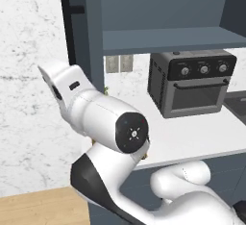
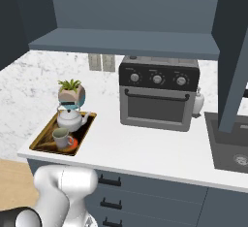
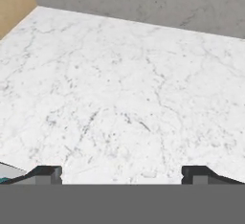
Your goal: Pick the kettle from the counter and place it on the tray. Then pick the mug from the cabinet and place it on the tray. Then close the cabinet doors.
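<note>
- Right base view: the kettle [image 2: 70,118] and the grey-green mug [image 2: 61,137] both sit inside the wooden-rimmed tray [image 2: 44,142], kettle at the far end, mug nearer the camera and just beside it.
- The tray rests at the left end of the white tabletop [image 2: 145,146], close to its front edge.
- A teal-and-white plant pot [image 2: 71,92] with green leaves stands just behind the tray, near the marble wall.
- A dark toaster oven [image 2: 158,97] with three knobs sits in the middle of the tabletop; a small white bottle [image 2: 197,100] stands at its right side.
- The wall cabinet [image 2: 126,12] above is open, its inner shelf [image 2: 126,42] bare; one door panel [image 2: 232,56] juts forward at the right.
- Left base view: the other door [image 1: 72,22] stands open at the left, with its black bar handle [image 1: 69,27] just above the arm's hand.
- Hand view: the claw [image 3: 122,174] has its two dark fingertips [image 3: 47,173] spread wide apart with nothing between them, facing marble wall.
</note>
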